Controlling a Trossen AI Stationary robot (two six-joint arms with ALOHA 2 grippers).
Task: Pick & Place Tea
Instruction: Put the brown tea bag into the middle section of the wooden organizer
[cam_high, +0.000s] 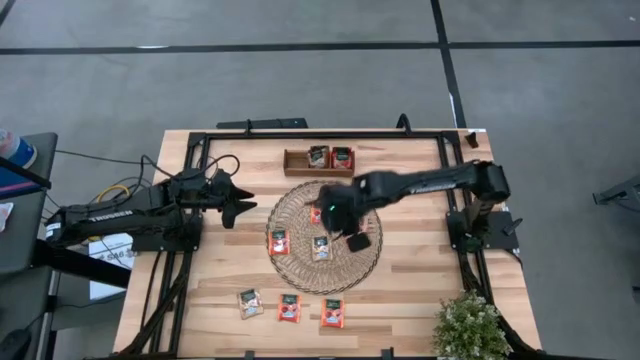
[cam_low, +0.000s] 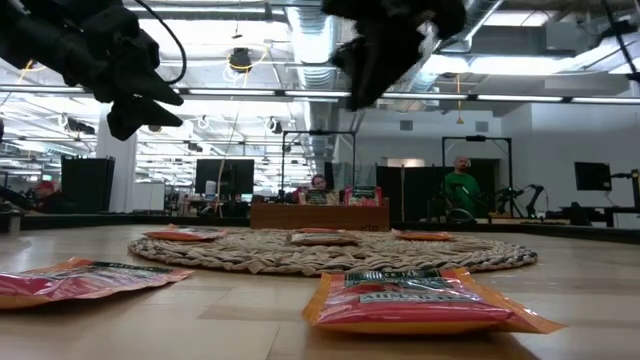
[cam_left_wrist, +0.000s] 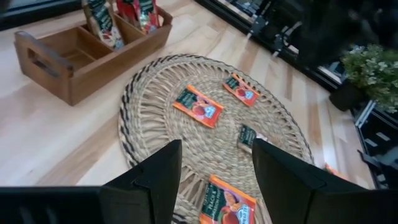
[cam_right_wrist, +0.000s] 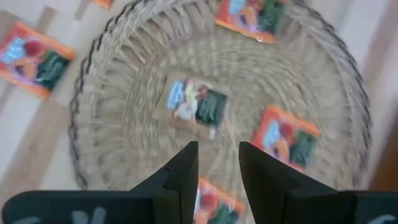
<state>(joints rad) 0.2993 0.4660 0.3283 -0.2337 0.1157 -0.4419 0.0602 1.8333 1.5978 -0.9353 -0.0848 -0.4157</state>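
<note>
High view — flat square tea sachets (cam_high: 279, 241), red-orange with small central pictures, lie on the woven mat (cam_high: 300, 270); three more rest on the table's near edge, two stand in the wooden tray (cam_high: 297, 166). Right gripper (cam_right_wrist: 217, 163) hovers above the mat, fingers apart and empty; left gripper (cam_left_wrist: 214, 163) — likewise apart — waits beside the mat.

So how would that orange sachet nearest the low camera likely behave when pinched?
The orange sachet lies flat but slightly puffed, so probably light and floppy. Its glossy wrapper might slip. Lying flush on the table, it may slide before lifting.
</note>
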